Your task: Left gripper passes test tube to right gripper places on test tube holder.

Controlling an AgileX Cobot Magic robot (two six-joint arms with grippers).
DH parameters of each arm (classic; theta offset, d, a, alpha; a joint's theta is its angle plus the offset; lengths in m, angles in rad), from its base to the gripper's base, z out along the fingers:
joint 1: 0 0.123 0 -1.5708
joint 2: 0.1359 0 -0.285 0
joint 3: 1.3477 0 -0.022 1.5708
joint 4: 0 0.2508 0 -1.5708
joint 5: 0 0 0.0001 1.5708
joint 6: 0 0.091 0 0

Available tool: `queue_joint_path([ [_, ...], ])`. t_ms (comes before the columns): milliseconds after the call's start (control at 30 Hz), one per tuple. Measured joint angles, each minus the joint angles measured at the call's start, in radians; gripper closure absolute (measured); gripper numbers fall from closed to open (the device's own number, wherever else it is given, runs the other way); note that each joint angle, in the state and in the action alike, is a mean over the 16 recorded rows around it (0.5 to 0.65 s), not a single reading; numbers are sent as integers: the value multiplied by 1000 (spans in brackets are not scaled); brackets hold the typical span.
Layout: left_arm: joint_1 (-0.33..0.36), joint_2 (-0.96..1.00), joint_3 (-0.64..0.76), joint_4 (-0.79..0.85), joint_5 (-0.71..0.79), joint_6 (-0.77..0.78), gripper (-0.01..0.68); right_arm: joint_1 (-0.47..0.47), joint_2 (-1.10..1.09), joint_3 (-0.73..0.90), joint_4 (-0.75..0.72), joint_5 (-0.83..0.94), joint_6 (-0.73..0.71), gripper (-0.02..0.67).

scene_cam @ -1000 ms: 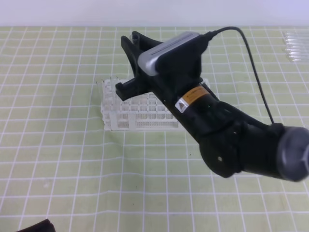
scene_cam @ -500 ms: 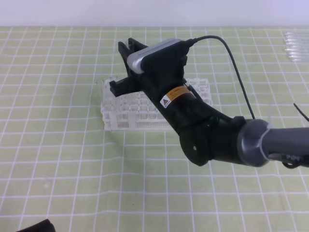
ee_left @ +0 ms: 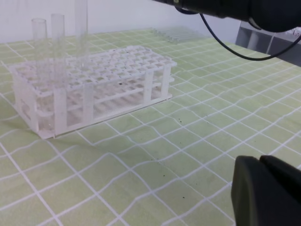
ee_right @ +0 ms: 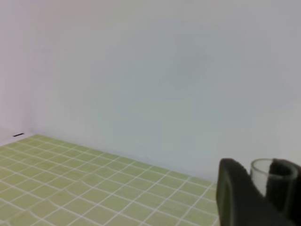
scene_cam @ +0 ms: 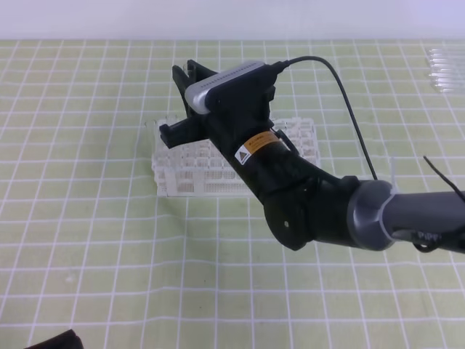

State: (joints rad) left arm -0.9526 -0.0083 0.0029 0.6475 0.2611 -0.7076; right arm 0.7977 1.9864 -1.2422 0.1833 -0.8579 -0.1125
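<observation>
My right gripper [scene_cam: 176, 102] hangs over the left part of the white test tube holder [scene_cam: 192, 173], its black jaws one above the other in the high view. In the right wrist view the open rim of the clear test tube [ee_right: 269, 170] sits between the two black fingers [ee_right: 235, 190], so the gripper is shut on it. The left wrist view shows that tube [ee_left: 81, 28] upright above the holder [ee_left: 117, 66], its top cut off by the frame. Only a black corner of the left gripper [scene_cam: 52, 340] shows at the bottom left, and its jaws cannot be read.
Two other clear tubes [ee_left: 47, 33] stand in the holder's left end. Spare tubes [scene_cam: 443, 69] lie at the far right back of the green checked mat. The right arm's black cable [scene_cam: 349, 94] loops above the holder.
The right arm has swung left and a little lower, carrying its gripper from the holder's middle toward its left end. The left gripper has stayed put.
</observation>
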Motion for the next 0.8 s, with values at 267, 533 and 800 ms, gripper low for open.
queue_joint_path([
  [267,0,1,1,0,-1,0,675,0,28,-23,-19,-5,18,552],
  [533,0,2,2,0,0,0,675,0,50,-43,-23,3,27,552],
  [800,0,2,5,1,1,1,675,0,61,-45,-13,19,32,552],
])
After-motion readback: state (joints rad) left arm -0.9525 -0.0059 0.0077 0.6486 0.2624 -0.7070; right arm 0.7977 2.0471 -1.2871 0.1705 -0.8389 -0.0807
